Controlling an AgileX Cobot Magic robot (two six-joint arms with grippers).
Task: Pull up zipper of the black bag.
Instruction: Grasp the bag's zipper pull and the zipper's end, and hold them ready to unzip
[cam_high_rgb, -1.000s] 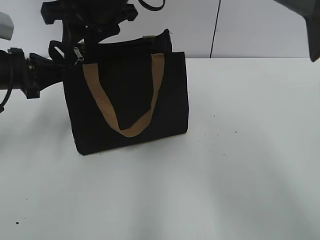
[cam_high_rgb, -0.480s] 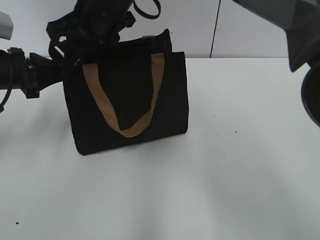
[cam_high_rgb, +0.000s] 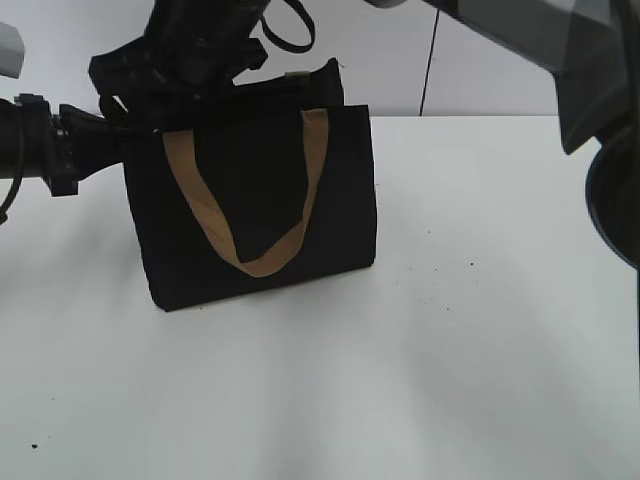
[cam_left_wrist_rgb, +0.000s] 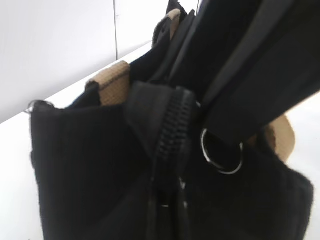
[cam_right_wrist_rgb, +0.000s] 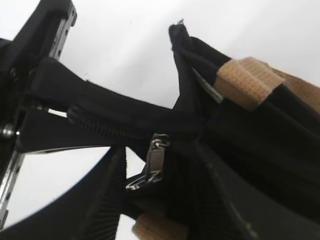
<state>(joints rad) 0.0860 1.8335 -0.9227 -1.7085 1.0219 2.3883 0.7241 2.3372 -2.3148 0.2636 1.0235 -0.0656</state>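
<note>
The black bag (cam_high_rgb: 345, 190) stands on the white table, one tan handle hanging down its front. My left gripper (cam_high_rgb: 115, 125) reaches in from the left and is shut on the fabric end of the zip line at the bag's top left corner; it also shows in the right wrist view (cam_right_wrist_rgb: 30, 115). My right gripper (cam_high_rgb: 165, 95) reaches across from the upper right onto that corner. In the right wrist view the zipper (cam_right_wrist_rgb: 156, 160), a silver tab with a ring, hangs between my right fingers (cam_right_wrist_rgb: 160, 197), which look apart. The ring shows in the left wrist view (cam_left_wrist_rgb: 221, 152) under a right finger (cam_left_wrist_rgb: 235, 110).
The white table (cam_high_rgb: 450, 330) spreads to the front and right of the bag. A pale wall with a dark vertical seam (cam_high_rgb: 430, 60) stands behind. My right arm's grey body (cam_high_rgb: 560, 50) crosses the upper right of the exterior view.
My right gripper has come down over the bag's top left corner and now covers the silver pull that showed there a second ago. The left gripper has kept its hold.
</note>
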